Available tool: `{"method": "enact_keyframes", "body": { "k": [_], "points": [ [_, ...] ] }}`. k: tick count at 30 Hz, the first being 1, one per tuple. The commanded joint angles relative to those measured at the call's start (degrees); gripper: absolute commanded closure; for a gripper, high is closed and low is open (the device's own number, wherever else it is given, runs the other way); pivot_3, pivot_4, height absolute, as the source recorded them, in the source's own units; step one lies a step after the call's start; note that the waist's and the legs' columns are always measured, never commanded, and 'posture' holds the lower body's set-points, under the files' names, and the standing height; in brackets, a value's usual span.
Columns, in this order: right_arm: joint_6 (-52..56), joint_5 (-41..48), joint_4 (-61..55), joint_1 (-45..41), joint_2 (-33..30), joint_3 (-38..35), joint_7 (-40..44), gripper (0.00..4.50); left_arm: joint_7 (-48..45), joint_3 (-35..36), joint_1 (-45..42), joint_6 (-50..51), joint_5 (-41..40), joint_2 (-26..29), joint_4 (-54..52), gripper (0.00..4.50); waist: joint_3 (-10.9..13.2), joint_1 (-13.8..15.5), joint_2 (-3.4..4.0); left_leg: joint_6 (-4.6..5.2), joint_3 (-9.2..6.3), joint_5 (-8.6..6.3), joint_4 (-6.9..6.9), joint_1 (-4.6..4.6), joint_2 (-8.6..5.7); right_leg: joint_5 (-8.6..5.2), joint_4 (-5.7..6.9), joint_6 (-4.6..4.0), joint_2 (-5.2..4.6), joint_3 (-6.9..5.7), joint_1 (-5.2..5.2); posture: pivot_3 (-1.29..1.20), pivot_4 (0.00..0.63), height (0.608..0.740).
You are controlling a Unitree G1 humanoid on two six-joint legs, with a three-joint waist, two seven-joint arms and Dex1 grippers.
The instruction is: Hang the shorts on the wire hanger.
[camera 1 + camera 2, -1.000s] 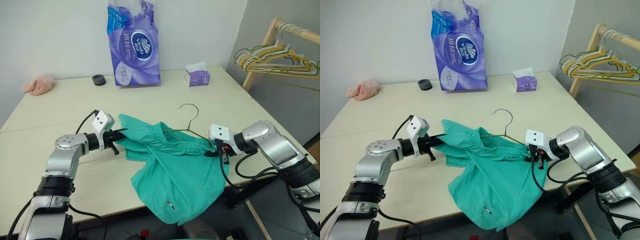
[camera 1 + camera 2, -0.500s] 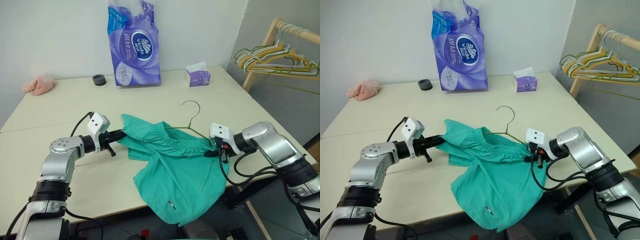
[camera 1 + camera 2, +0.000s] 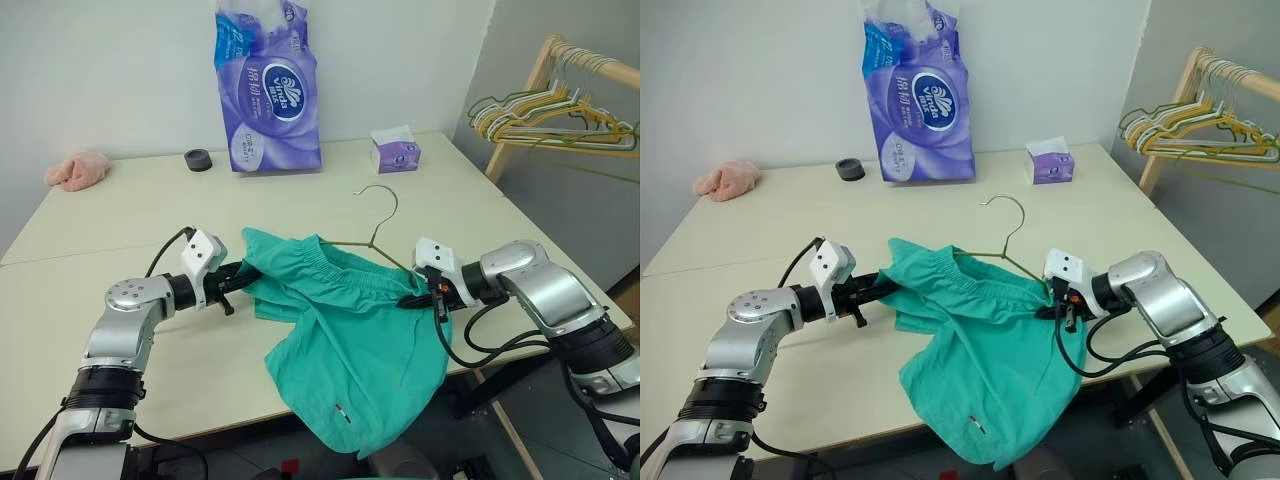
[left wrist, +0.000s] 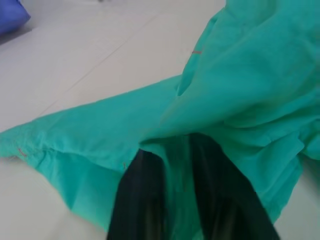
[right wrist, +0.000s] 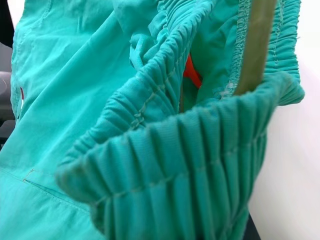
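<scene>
Soft, even room light falls on the pale desk (image 3: 120,200), bright but without glare. Shadows are faint, a thin one under the shorts (image 3: 350,340). Up close at the left wrist, the black fingers (image 4: 145,200) and the fabric blur out of focus.

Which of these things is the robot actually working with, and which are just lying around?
In use: the shorts, the wire hanger, the left gripper, the right gripper.

Lying about: pink cloth, tissue pack, tissue box, black ring, bunch of hangers on the wooden rack.
</scene>
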Motion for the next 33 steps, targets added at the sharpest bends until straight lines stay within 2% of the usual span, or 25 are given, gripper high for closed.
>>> {"method": "enact_keyframes", "body": {
  "k": [1,3,8,12,16,19,22,24,29,33],
  "points": [
    [0.35,1.14,-2.21,-0.48,-0.12,-2.39,-0.96,4.50,2.96,5.33,-0.65,0.41,-3.25,0.44,-3.24,2.12,0.00,0.01,0.00,0.00,0.00,0.00,0.00,0.00,0.00,0.00,0.00,0.00,0.00,0.00,0.00,-0.29,0.000,0.740],
    [0.76,1.23,-2.39,-0.09,0.02,-2.62,-1.69,4.50,3.02,8.09,0.31,3.55,-6.37,1.31,-5.98,1.56,0.00,-0.03,0.00,0.00,-0.01,0.00,0.00,-0.01,0.01,0.00,0.00,0.00,0.00,0.00,0.00,-0.30,0.000,0.740],
    [3.01,1.95,-2.46,1.48,0.33,-4.15,-4.24,4.50,2.16,14.26,2.13,6.78,-9.28,6.85,-7.84,1.56,0.00,-0.10,0.00,0.00,-0.01,0.00,-0.02,0.00,0.03,0.00,0.01,0.00,0.01,-0.01,-0.01,-0.30,0.000,0.740],
    [6.81,3.11,-2.18,2.97,0.99,-6.73,-7.59,4.50,-1.35,15.01,3.83,13.46,-14.53,9.94,-13.28,1.56,0.00,-0.06,0.00,0.00,0.01,0.00,-0.02,-0.01,0.01,-0.01,-0.02,0.00,0.02,-0.01,-0.01,-0.31,0.001,0.740],
    [9.63,4.11,-0.72,5.23,3.04,-12.24,-14.09,4.50,-5.91,10.07,4.32,23.19,-23.38,10.36,-25.99,1.56,-0.03,0.43,-0.07,-0.01,-0.02,0.01,0.00,-0.07,-0.12,-0.03,-0.03,0.04,0.02,-0.04,0.01,-0.31,0.005,0.740],
    [12.75,5.39,-2.27,8.69,3.91,-16.80,-18.30,4.50,-6.46,5.58,-0.36,28.09,-28.05,8.33,-30.52,1.56,-0.02,0.52,-0.04,-0.01,0.02,0.01,0.02,-0.09,-0.22,-0.08,-0.02,0.12,0.02,0.02,0.01,-0.34,0.016,0.740],
    [17.32,7.96,-6.56,12.79,4.48,-21.03,-21.30,4.50,-7.61,1.49,-5.47,30.12,-29.63,6.14,-30.95,1.56,0.00,0.27,0.00,0.00,0.00,0.00,0.04,-0.09,-0.25,-0.09,0.00,0.14,0.05,0.01,0.05,-0.37,0.023,0.740],
    [24.01,9.42,-9.58,14.45,6.18,-25.15,-25.53,4.50,-8.17,-0.05,-8.85,31.30,-30.75,4.58,-30.08,1.56,0.03,-0.21,0.07,0.00,0.04,0.00,0.02,-0.06,-0.23,-0.10,-0.01,0.16,0.13,0.08,0.05,-0.39,0.031,0.740],
    [31.67,11.29,-15.36,16.77,9.21,-33.45,-32.71,4.50,-9.93,-2.97,-13.56,31.57,-30.99,1.86,-27.73,1.56,0.16,-2.33,0.29,0.01,0.05,-0.01,-0.10,0.04,-0.13,-0.17,-0.02,0.15,0.40,0.17,0.04,-0.45,0.046,0.740],
    [46.71,12.98,-20.02,15.36,7.88,-42.89,-35.31,4.50,-12.62,-9.03,-17.79,26.31,-25.51,-2.10,-24.09,1.56,0.36,-3.19,0.60,0.01,0.04,-0.01,-0.13,0.04,-0.13,-0.25,-0.04,0.13,0.48,0.17,0.04,-0.50,0.061,0.740]
  ]
}}
